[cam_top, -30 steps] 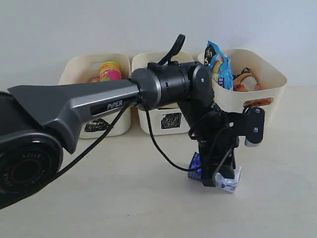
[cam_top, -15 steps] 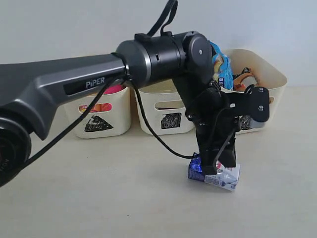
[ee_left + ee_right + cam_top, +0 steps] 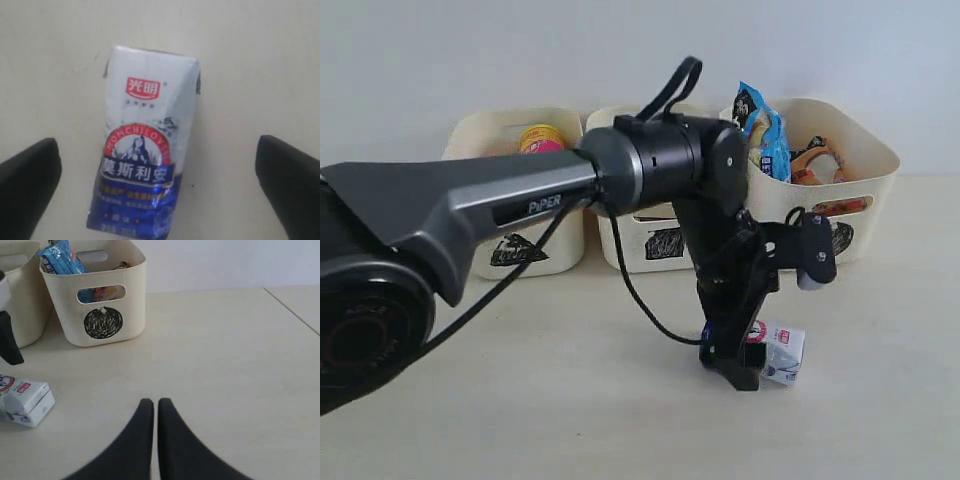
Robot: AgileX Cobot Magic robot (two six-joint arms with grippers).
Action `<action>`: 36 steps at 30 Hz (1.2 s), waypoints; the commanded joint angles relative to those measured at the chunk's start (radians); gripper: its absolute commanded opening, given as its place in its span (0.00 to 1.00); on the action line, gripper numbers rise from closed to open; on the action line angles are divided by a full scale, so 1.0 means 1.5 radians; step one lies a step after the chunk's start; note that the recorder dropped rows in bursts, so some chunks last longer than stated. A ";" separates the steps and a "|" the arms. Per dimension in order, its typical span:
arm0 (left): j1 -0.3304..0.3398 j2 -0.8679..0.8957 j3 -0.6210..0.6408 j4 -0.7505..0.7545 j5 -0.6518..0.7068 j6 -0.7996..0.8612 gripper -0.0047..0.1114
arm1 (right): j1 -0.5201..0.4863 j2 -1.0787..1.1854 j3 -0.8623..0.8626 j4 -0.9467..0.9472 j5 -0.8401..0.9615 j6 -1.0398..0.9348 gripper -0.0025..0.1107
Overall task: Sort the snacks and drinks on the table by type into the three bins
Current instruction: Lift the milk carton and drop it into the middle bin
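a black robot arm is reaching in and holding its left gripper [image 3: 159,189] low over a small white and blue drink carton [image 3: 147,140], which is lying flat on its side on the pale beige wood-grain table [image 3: 570,400]. a moment ago this pincer was pressed together at the same carton; now its jaws are standing spread wide, with one black finger [image 3: 30,185] on either side of the carton and neither touching it. the carton is lying about where it was, so nothing is being held, and the reopening looks like a fresh set-up for a grasp. behind the carton three cream plastic bins are standing in a row: the square-marked one [image 3: 638,238] nearest and probably meant for drinks, the triangle-marked one [image 3: 470,140] holding a pink chip tube [image 3: 542,140], and the circle-marked one [image 3: 870,165] holding a blue noodle packet [image 3: 768,130]. the right gripper [image 3: 155,410] is waiting well apart from the carton, jaws pressed together on nothing.
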 commanded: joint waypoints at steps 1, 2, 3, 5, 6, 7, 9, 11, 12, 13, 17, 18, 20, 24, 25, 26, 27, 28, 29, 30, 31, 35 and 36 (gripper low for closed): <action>0.001 0.034 0.002 0.018 -0.011 -0.012 0.95 | -0.002 -0.004 0.003 0.000 -0.003 -0.001 0.02; 0.001 0.040 0.002 0.027 -0.013 -0.012 0.94 | -0.002 -0.004 0.003 0.000 -0.003 -0.001 0.02; 0.002 0.048 0.000 0.032 -0.015 -0.012 0.94 | -0.002 -0.004 0.003 0.000 -0.003 -0.001 0.02; 0.002 0.056 0.000 0.032 -0.021 -0.012 0.92 | -0.002 -0.004 0.003 0.000 -0.003 -0.001 0.02; 0.002 0.060 0.000 0.030 -0.023 -0.012 0.89 | -0.002 -0.004 0.003 0.000 -0.003 -0.001 0.02; 0.002 0.062 0.000 0.028 -0.022 -0.007 0.85 | -0.002 -0.004 0.003 0.000 -0.003 -0.001 0.02; 0.002 0.063 0.000 0.028 -0.025 0.017 0.64 | -0.002 -0.004 0.003 0.000 -0.003 -0.001 0.02; 0.001 0.061 -0.004 0.023 -0.013 0.051 0.28 | -0.002 -0.004 0.003 0.000 -0.003 -0.001 0.02; -0.001 0.056 -0.005 0.021 -0.005 0.071 0.07 | -0.002 -0.004 0.003 0.000 -0.003 -0.001 0.02; -0.003 0.050 -0.006 0.018 0.003 0.099 0.10 | -0.002 -0.004 0.003 0.000 -0.003 -0.001 0.02; -0.005 0.013 -0.007 0.012 0.006 0.073 0.07 | -0.002 -0.004 0.003 0.000 -0.003 -0.001 0.02; -0.005 -0.001 -0.007 0.012 0.009 0.061 0.07 | -0.002 -0.004 0.003 0.000 -0.003 -0.001 0.02; 0.001 -0.045 -0.007 0.012 0.018 0.019 0.07 | -0.002 -0.004 0.003 0.000 -0.003 -0.001 0.02; 0.038 -0.116 -0.007 0.036 -0.027 -0.131 0.07 | -0.002 -0.004 0.003 0.000 -0.003 -0.001 0.02; 0.058 -0.138 -0.007 0.039 -0.052 -0.201 0.07 | -0.002 -0.004 0.003 0.000 -0.003 -0.001 0.02; 0.072 -0.148 -0.007 0.049 -0.071 -0.249 0.07 | -0.002 -0.004 0.003 0.000 -0.003 -0.001 0.02; 0.081 -0.154 -0.007 0.064 -0.093 -0.303 0.07 | -0.002 -0.004 0.003 0.000 -0.003 -0.001 0.02; 0.093 -0.161 -0.007 0.092 -0.128 -0.388 0.07 | -0.002 -0.004 0.003 0.000 -0.003 -0.001 0.02; 0.104 -0.161 -0.007 0.119 -0.169 -0.462 0.07 | -0.002 -0.004 0.003 0.000 -0.003 -0.001 0.02; 0.114 -0.161 -0.007 0.148 -0.210 -0.517 0.07 | -0.002 -0.004 0.003 0.000 -0.003 -0.001 0.02; 0.124 -0.157 -0.007 0.183 -0.253 -0.562 0.07 | -0.002 -0.004 0.003 0.000 -0.003 -0.001 0.02; 0.142 -0.124 -0.007 0.272 -0.311 -0.641 0.08 | -0.002 -0.004 0.003 0.000 -0.003 -0.001 0.02; 0.146 -0.115 -0.007 0.282 -0.311 -0.641 0.14 | -0.002 -0.004 0.003 0.000 -0.003 -0.001 0.02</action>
